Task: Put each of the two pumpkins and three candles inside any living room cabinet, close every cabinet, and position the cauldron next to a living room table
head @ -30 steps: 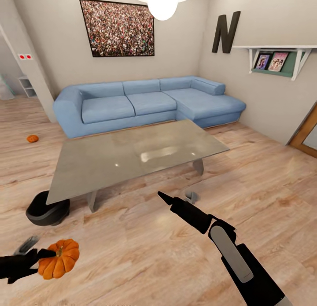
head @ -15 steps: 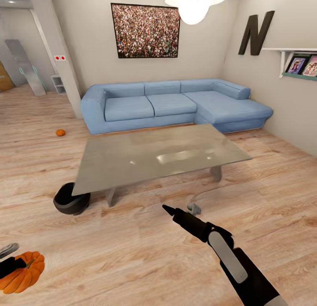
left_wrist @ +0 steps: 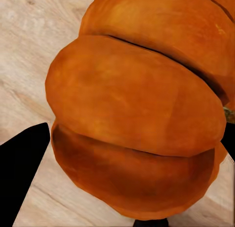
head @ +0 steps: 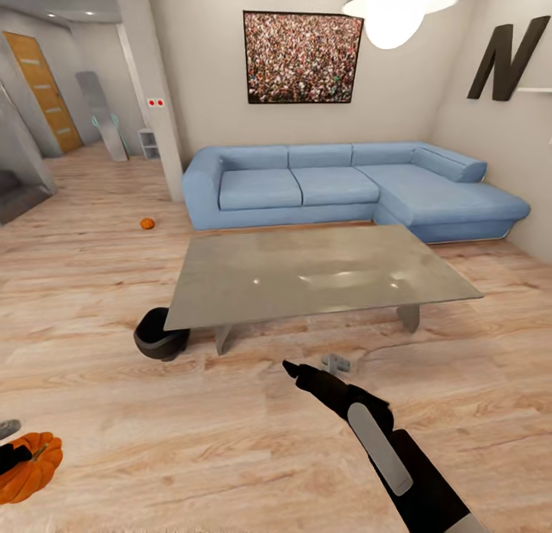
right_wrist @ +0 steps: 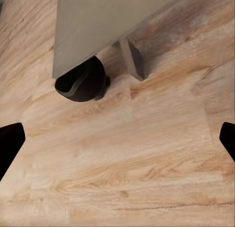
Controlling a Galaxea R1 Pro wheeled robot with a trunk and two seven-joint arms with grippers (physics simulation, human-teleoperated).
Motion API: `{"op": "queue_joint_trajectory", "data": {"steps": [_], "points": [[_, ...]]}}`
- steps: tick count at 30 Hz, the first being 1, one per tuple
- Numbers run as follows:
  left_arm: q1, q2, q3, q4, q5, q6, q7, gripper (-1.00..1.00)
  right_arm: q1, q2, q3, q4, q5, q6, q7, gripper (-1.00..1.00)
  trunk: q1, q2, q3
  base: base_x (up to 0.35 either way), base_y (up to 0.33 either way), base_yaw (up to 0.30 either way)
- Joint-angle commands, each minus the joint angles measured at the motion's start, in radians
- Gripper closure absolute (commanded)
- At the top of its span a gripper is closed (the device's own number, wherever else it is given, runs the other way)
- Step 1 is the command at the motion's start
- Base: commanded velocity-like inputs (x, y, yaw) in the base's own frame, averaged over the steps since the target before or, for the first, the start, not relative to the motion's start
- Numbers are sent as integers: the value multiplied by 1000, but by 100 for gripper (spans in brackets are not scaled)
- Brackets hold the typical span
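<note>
My left gripper [head: 9,442] is shut on a bright-orange ribbed pumpkin [head: 29,470] at the head view's lower left corner; that pumpkin [left_wrist: 137,114] looms close in the left wrist view. Another pumpkin [head: 147,223] lies on the floor far off, left of the sofa. The black cauldron [head: 159,335] stands on the floor touching the near left corner of the low grey table [head: 307,276]; the cauldron [right_wrist: 82,82] shows beside the table in the right wrist view too. My right gripper [head: 295,370] hangs open over bare floor. The small grey thing [head: 337,362] by the table's front edge is part of my right gripper. The cabinet is out of view.
A blue corner sofa [head: 345,184] stands behind the table against the wall. A white pillar [head: 149,88] rises at the left, with a hallway and an orange door [head: 42,88] beyond it. A lamp [head: 399,11] hangs above. Wooden floor stretches wide to the left.
The camera has swung left, so the room has slid right in the picture. The held pumpkin now sits lower and further left in the picture. The right arm keeps its pose.
</note>
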Motion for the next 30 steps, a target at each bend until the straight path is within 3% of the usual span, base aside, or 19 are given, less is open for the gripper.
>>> {"op": "queue_joint_trajectory", "data": {"steps": [1, 7, 17, 27, 30], "points": [[-2, 2, -3, -24, 4, 9, 16, 100, -1, 12, 5, -8, 3, 3, -30, -100, -4, 7, 2, -22, 0, 287], [-10, 7, -1, -109, 7, 53, 81, 100, -1, 67, 79, -56, 37, 46, -198, -100, -27, 49, 21, -178, 0, 287], [-10, 45, 0, -115, 10, 63, 89, 100, -5, 93, 202, -60, 36, 51, -385, -100, -65, 119, 52, -267, 0, 287], [-10, 63, 29, -115, 13, 105, 83, 100, -5, 111, 224, -55, 38, 52, -424, -100, -104, 189, 84, -27, 0, 287], [-10, 63, 35, -115, 12, 108, 81, 100, -5, 117, 226, -54, 63, 53, -425, -100, -115, 210, 93, -1, 0, 287]]}}
